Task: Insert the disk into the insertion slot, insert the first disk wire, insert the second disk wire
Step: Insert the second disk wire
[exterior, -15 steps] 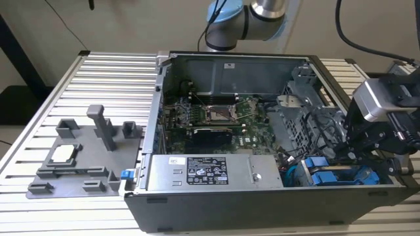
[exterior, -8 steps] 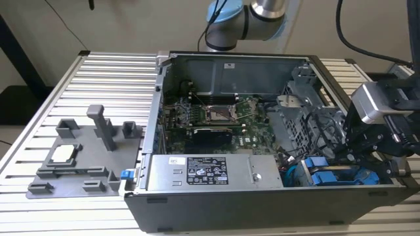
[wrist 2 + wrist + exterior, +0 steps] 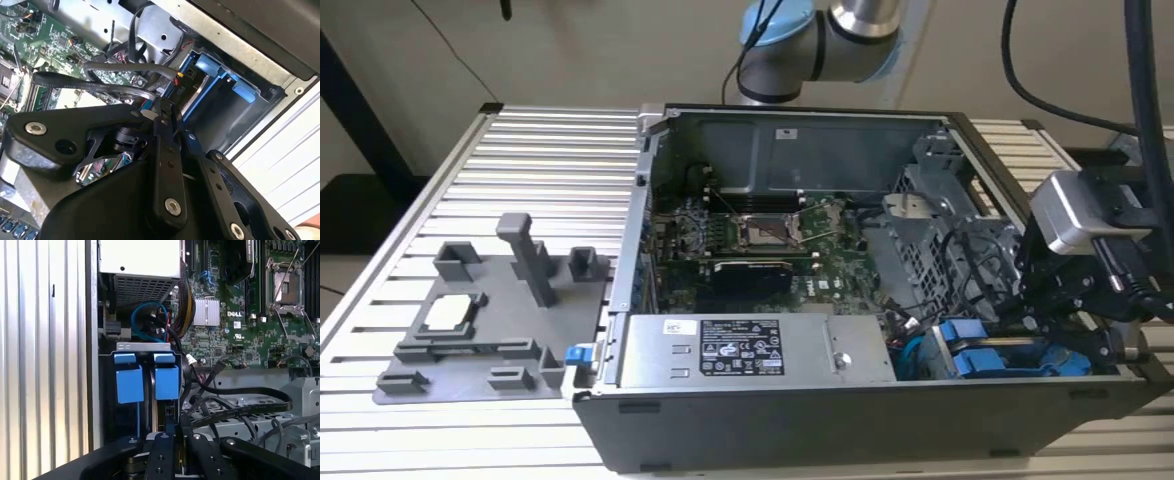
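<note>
The gripper (image 3: pixel 167 112) is pinched shut on a black wire (image 3: pixel 90 85) just beside the disk (image 3: pixel 192 92), which sits in the insertion slot (image 3: pixel 145 346). A good insertion likely needs the plug squared to the disk's connector, then pushed straight.

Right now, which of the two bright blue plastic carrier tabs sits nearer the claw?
The blue tab on the green motherboard side, bordered by black cables; the claw lines up with it. The other tab hugs the grey case wall.

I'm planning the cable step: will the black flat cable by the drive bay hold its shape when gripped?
Probably not. The black flat cable sags in loose curves over the metal cage, so it looks floppy. Its thin ribbon shape suggests it is light and may twist.
</note>
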Tool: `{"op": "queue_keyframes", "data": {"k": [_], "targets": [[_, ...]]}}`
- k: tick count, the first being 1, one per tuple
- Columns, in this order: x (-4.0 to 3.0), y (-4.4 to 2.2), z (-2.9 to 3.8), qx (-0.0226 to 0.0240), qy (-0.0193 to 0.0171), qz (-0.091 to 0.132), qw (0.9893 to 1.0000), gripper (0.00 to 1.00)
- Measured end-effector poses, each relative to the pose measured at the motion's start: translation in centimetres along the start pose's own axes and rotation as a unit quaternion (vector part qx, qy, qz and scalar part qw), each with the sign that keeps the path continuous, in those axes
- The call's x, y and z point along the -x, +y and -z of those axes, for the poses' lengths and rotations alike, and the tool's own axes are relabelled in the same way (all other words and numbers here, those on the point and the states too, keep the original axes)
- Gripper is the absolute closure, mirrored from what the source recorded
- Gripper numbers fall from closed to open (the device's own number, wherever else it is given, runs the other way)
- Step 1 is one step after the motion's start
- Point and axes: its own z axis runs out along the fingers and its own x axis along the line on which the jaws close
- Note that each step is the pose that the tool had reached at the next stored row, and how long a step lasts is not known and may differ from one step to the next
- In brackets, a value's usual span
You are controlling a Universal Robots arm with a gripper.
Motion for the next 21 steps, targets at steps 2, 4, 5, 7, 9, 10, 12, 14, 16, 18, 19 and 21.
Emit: {"op": "queue_keyframes", "data": {"k": [2,4,5,7,9,10,12,14,16,18,19,21], "targets": [[-0.04,-0.01,-0.13,-0.0001,-0.0012,-0.001,1.0000,0.83],[-0.07,-0.01,-0.10,-0.0004,-0.0013,-0.002,1.0000,0.77],[-0.08,-0.01,-0.08,-0.0005,-0.0015,-0.003,1.0000,0.77],[-0.08,0.00,0.04,-0.0007,-0.0026,-0.005,1.0000,0.77],[-0.04,0.01,0.23,-0.0010,-0.0032,-0.007,1.0000,0.77],[-0.01,0.01,0.32,-0.0012,-0.0034,-0.008,1.0000,0.77],[0.01,0.02,0.45,-0.0016,-0.0037,-0.010,0.9999,0.77],[0.05,0.03,0.61,-0.0020,-0.0037,-0.011,0.9999,0.77],[0.06,0.04,0.67,-0.0024,-0.0039,-0.013,0.9999,0.77],[0.07,0.04,0.67,-0.0028,-0.0040,-0.015,0.9999,0.77],[0.07,0.04,0.68,-0.0030,-0.0040,-0.016,0.9999,0.77],[0.07,0.04,0.69,-0.0033,-0.0042,-0.017,0.9998,0.77]]}}
